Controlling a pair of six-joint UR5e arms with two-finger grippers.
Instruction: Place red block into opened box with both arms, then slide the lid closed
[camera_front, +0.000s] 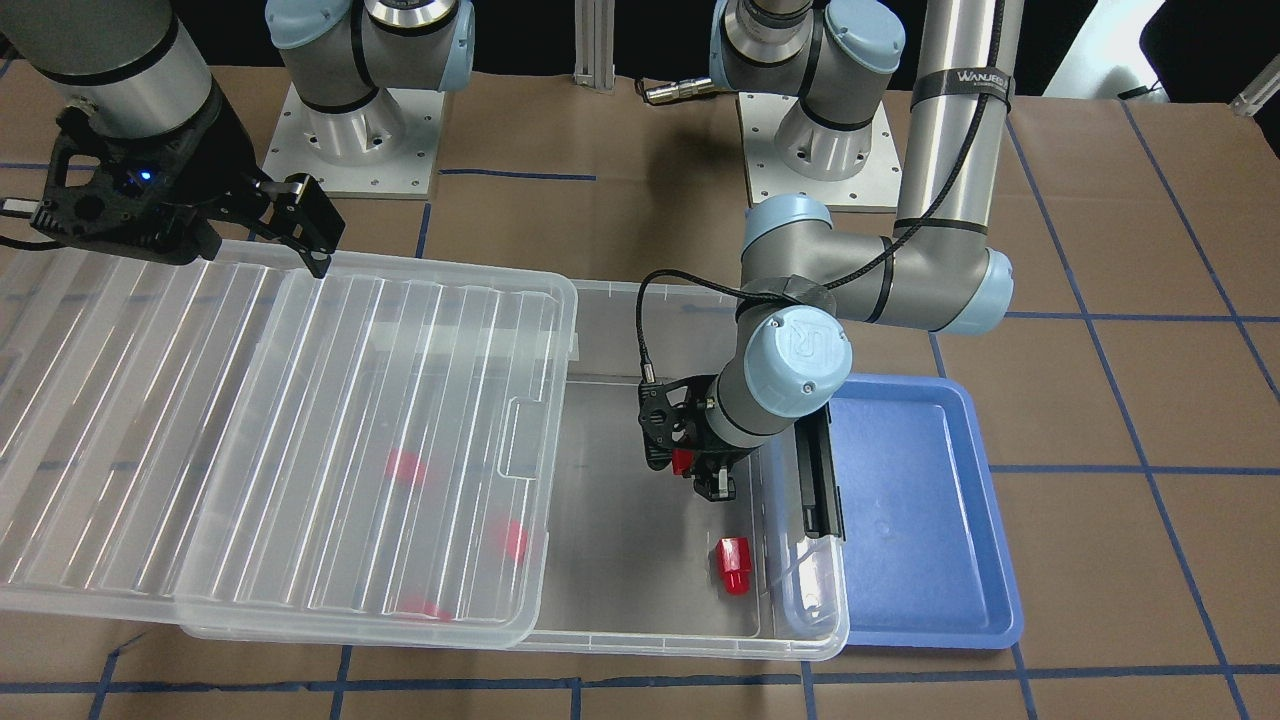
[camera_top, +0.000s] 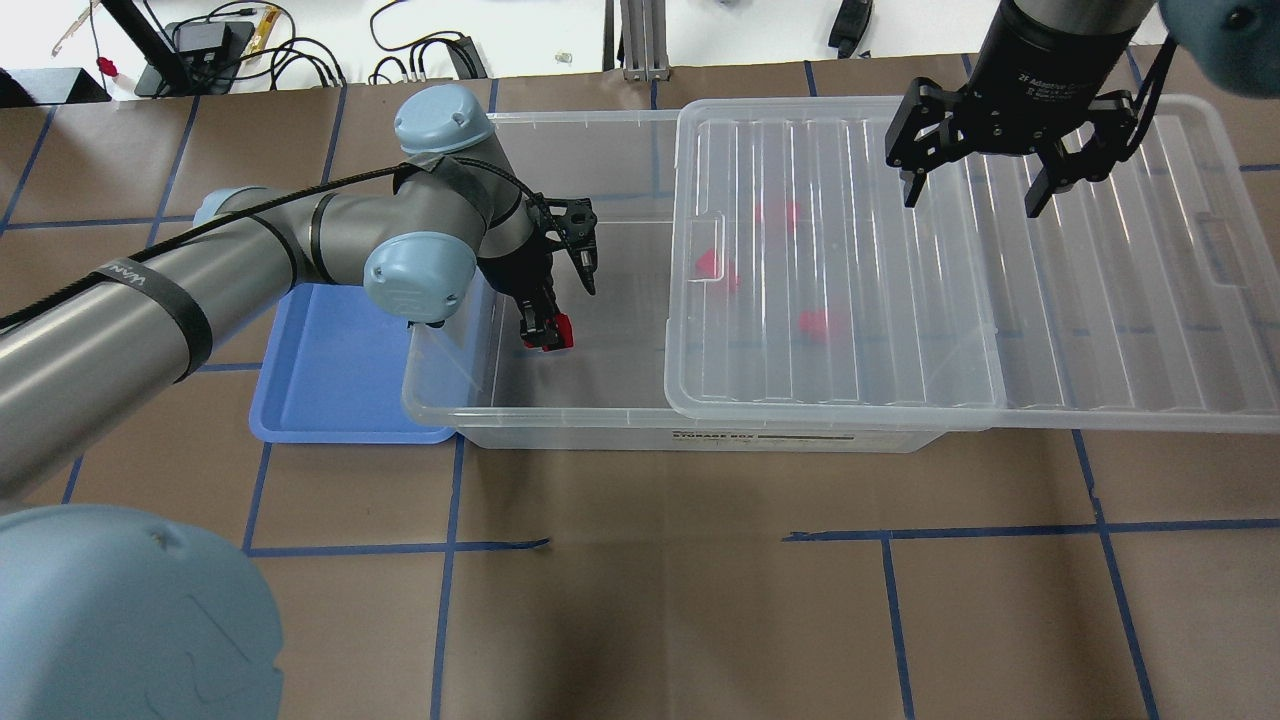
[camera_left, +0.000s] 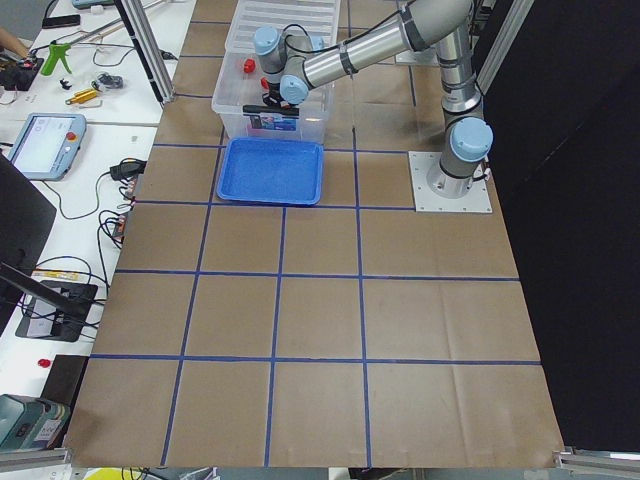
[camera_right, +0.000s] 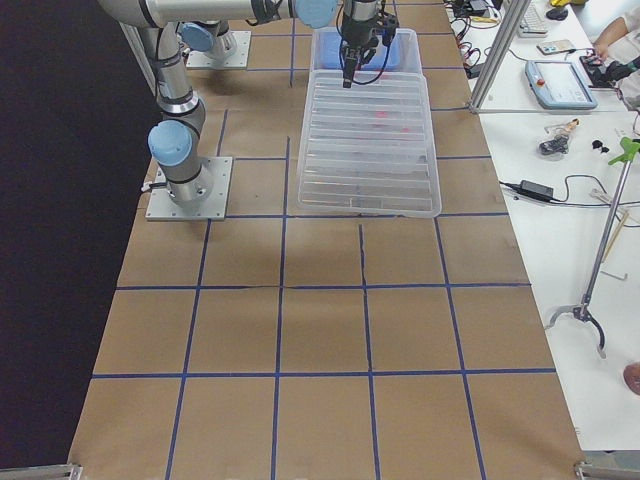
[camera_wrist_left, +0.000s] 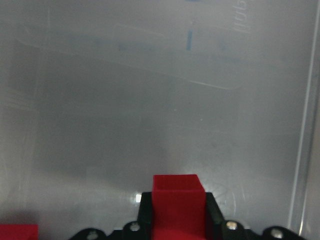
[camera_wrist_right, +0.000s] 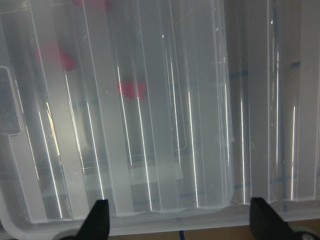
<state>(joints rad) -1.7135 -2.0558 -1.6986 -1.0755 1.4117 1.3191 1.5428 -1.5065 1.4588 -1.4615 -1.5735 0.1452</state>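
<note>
Red block (camera_wrist_left: 176, 192): you're looking at glossy, square-edged red plastic.
Left gripper (camera_top: 546, 334): clamping it.
Right gripper (camera_top: 975, 195): hanging spread above the lid (camera_top: 840, 300).

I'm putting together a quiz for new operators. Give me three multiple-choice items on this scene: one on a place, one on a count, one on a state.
1. Where does the blue tray lie relative to the box? A) inside it B) beside its latch end C) on top of it
2. How many red blocks show blurred through the lid? A) one B) six C) three
3. The left gripper is: A) shut on a red block B) open and empty C) out of view

Answers: 1 B, the tray sits next to the black latch bar; 2 C, three red blurs lie under the ribs; 3 A, the wrist view shows the block between the fingers.
</note>
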